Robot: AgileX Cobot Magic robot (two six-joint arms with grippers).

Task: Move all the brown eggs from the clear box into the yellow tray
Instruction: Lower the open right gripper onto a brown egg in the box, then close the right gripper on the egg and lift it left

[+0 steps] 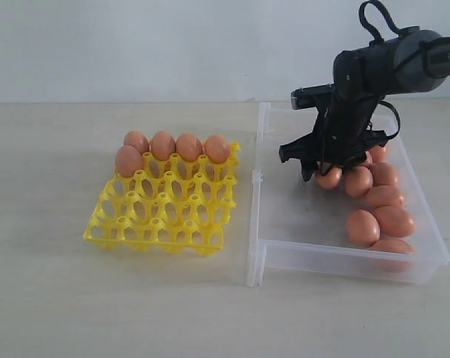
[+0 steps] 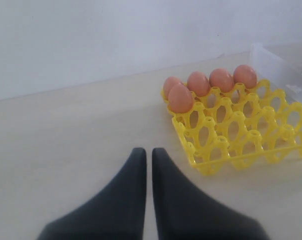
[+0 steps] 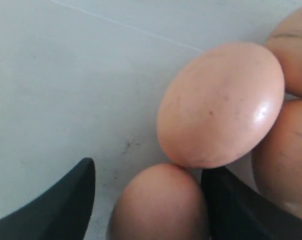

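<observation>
Inside the clear box (image 1: pixel 284 220), three o'clock from the yellow tray (image 1: pixel 165 218), the right hand (image 3: pixel 146 175) straddles one brown egg (image 3: pixel 161 212), released (left hand (image 2: pixel 148 156) clenched).

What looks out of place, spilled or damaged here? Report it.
Nothing stands out. Five brown eggs sit in the yellow tray's cups; the rest lie loose in the clear box, none visibly cracked.

Fingers (image 2: pixel 125 200) together; yellow tray (image 2: pixel 231 162) holds five brown eggs (image 2: pixel 181 98).
</observation>
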